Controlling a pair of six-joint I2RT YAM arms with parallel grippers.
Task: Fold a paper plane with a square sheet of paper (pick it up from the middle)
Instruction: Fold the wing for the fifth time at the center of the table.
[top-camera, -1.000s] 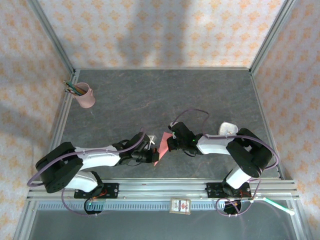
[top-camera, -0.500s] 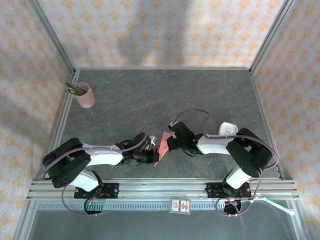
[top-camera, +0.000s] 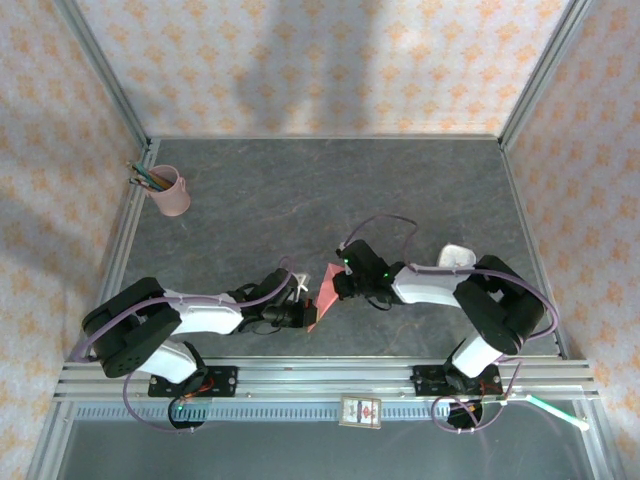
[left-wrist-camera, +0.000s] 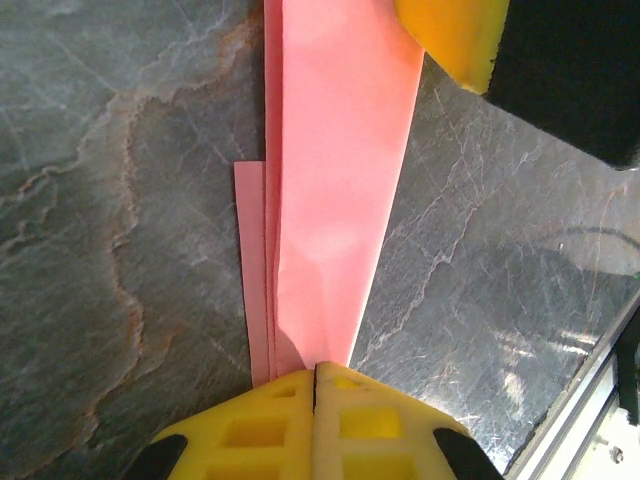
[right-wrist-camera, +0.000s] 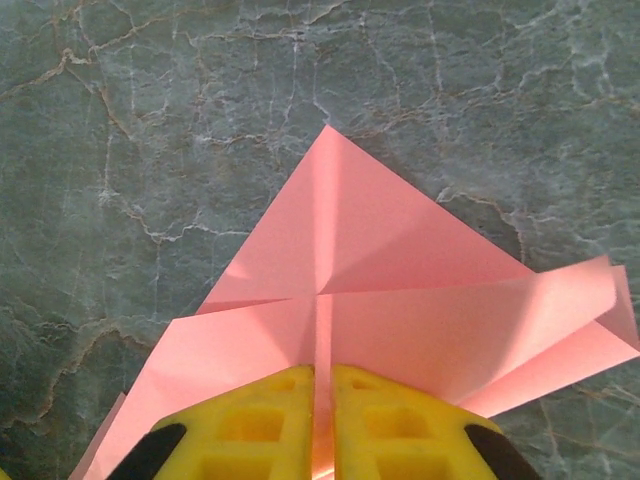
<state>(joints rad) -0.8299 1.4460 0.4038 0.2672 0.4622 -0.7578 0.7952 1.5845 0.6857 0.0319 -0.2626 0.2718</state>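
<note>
Paper: the folded pink paper (top-camera: 322, 293) is found over the grey table (top-camera: 300, 200), near its front edge, between the 2 claws.
Left claw (left-wrist-camera: 315, 372): fingers are pressed together, and the paper's narrow end is pinched.
Right claw (right-wrist-camera: 322, 375): a thin slit is left at the centre crease; a pinch cannot be told.
Cup (top-camera: 173, 193): it is stood far left, well apart.

Paper plane (top-camera: 322, 290) betw. left gripper (top-camera: 305, 314) & right gripper (top-camera: 336, 287).
</note>
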